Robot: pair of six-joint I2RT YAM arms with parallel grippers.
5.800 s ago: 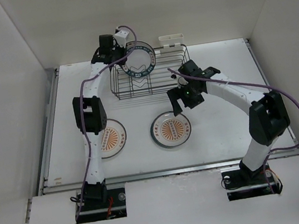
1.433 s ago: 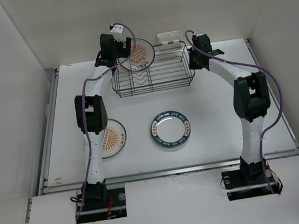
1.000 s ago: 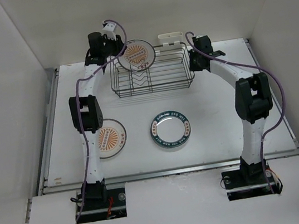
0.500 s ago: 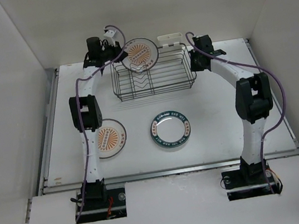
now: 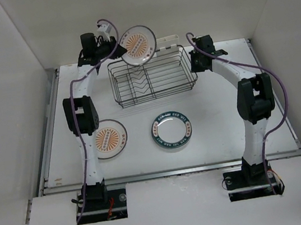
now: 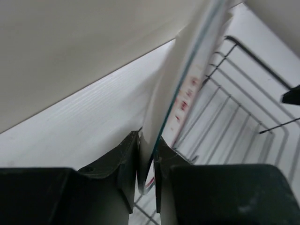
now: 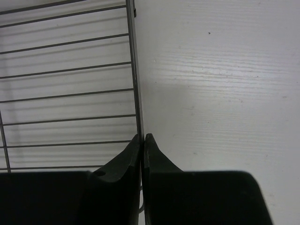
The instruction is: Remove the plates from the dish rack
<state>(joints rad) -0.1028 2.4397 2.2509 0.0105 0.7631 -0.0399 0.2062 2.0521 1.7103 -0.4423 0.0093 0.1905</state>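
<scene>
Sunburst plate (image 5: pixel 138 44) is held above the far-left corner of the dish rack (image 5: pixel 154 81), its rim clamped in the left gripper (image 6: pixel 146 155). The rack's right rim wire is pinched by the right gripper (image 7: pixel 142 140). Wires should be cleared before the plate is swung out.

Links (image 5: pixel 89 155): white tubes, both arms
Joints (image 5: pixel 77 115): black blocky housings
Cables (image 5: pixel 283 103): purple, looped along each arm
Bases (image 5: pixel 98 195): black
Left hand (image 6: pixel 146 140), right hand (image 7: pixel 142 137): matte black tapered fingers
</scene>
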